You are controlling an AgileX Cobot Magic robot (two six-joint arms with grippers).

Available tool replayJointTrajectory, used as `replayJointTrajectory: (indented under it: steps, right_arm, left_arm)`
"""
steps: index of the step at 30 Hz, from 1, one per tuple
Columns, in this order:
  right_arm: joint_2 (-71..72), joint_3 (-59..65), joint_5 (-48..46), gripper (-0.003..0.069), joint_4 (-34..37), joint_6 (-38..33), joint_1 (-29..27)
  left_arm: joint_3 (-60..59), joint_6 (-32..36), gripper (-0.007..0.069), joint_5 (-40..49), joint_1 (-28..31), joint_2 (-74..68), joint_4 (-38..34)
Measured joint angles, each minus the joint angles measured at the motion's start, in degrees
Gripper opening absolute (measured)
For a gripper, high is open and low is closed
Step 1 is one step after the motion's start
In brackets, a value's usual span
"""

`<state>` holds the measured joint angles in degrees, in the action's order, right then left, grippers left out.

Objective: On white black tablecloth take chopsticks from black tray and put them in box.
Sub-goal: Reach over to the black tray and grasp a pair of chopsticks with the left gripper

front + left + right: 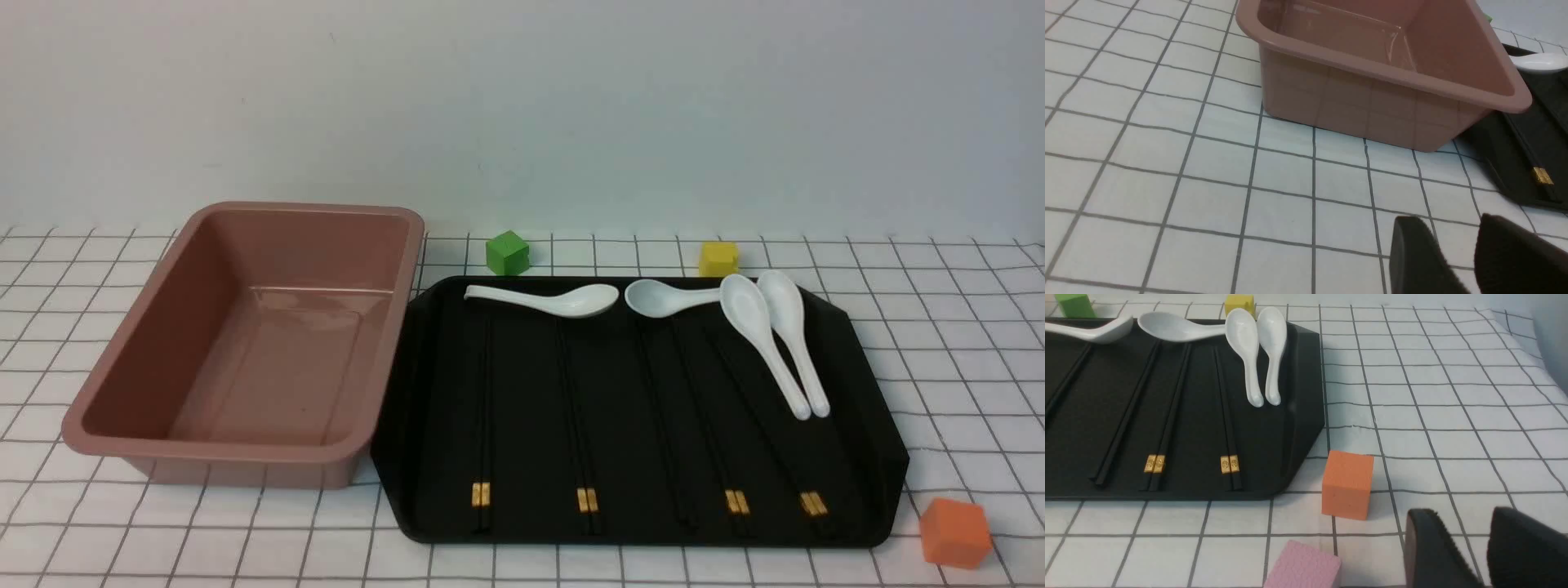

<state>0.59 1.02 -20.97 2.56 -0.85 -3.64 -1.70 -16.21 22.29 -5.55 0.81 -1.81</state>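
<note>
Chopsticks (577, 425), slim, black, gold-banded, lie on the black tray (531, 408); left pincer (1447, 222) and right pincer (1459, 516) ajar, empty.

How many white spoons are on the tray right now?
4 white spoons, all at the black tray's far end: one left, one middle, two side by side on the right.

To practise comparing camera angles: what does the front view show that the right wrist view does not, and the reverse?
Only the front view shows the box, standing empty to the left of the black tray. Only the right wrist view shows the right gripper, open over the tablecloth, and a pink cube. Both show the tray, the chopsticks, four white spoons, and the orange cube, yellow cube and green cube.
</note>
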Motion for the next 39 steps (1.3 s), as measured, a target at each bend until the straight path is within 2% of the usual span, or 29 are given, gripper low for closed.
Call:
replayJointTrajectory:
  steps: [7, 17, 34, 36, 39]
  right_arm:
    - [0.00, 0.00, 0.00, 0.0240, 0.00, 0.00, 0.00]
    - [0.00, 0.00, 0.00, 0.0240, 0.00, 0.00, 0.00]
    - [0.00, 0.00, 0.00, 0.0240, 0.00, 0.00, 0.00]
    - [0.00, 0.00, 0.00, 0.0240, 0.00, 0.00, 0.00]
    - [0.00, 0.00, 0.00, 0.0240, 0.00, 0.00, 0.00]
  left_arm:
    - [0.00, 0.11, 0.0238, 0.00, 0.00, 0.00, 0.18]
    - [0.00, 0.22, 0.0238, 0.00, 0.00, 0.00, 4.06]
    - [0.00, 0.22, 0.0238, -0.06, 0.00, 0.00, 4.31]
    - [0.00, -0.36, 0.0238, -0.24, 0.00, 0.00, 3.51]
    - [0.00, -5.02, 0.0238, -0.24, 0.00, 0.00, -3.33]
